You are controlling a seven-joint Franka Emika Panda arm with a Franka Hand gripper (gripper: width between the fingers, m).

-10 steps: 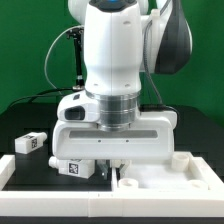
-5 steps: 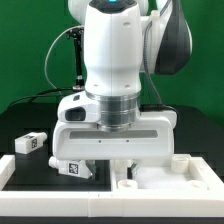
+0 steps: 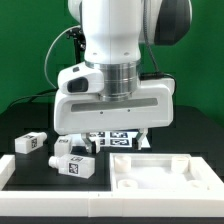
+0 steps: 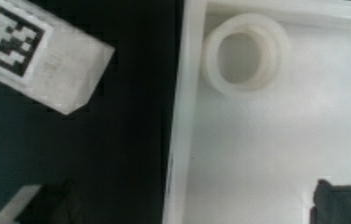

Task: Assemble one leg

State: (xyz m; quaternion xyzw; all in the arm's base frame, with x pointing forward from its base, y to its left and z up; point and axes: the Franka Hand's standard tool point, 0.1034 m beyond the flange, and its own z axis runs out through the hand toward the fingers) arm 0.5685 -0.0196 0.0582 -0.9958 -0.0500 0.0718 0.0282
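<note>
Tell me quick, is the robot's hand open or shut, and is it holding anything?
Hand: open wide, holding nothing.

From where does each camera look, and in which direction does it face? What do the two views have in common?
Exterior view: sits off the arm, low, facing the arm front-on; it shows the open claw, a leg and the tray.
Wrist view: sits on the wrist, looking down at the table; of the robot, only the claw's dark fingertips show.
Shared: the tray and, apparently, the leg beside it.
</note>
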